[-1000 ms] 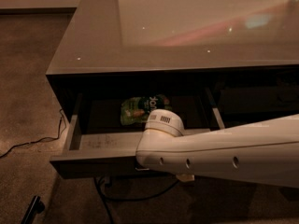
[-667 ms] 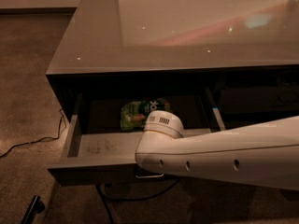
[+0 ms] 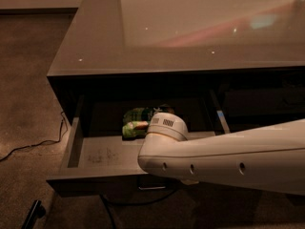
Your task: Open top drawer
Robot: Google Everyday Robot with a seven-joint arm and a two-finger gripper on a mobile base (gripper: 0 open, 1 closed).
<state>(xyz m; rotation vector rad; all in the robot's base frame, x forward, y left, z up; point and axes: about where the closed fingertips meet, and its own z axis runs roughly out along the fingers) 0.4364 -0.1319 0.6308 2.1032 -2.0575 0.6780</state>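
Since gripper [image 3: 188, 181] sits mostly hidden under arm [image 3: 228, 159], against drawer [image 3: 95, 171] front beside handle [image 3: 151, 187], we cannot tell jaws' state; pull axis: straight out from cabinet.

The top drawer [image 3: 102, 156] juts out from under the table [image 3: 190, 37] at centre-left of the frame, a packet [image 3: 137, 123] lying in it toward the back. The arm [image 3: 228, 159] crosses it from the right, its claw [image 3: 189, 181] down at the drawer front, beside the handle [image 3: 151, 188].
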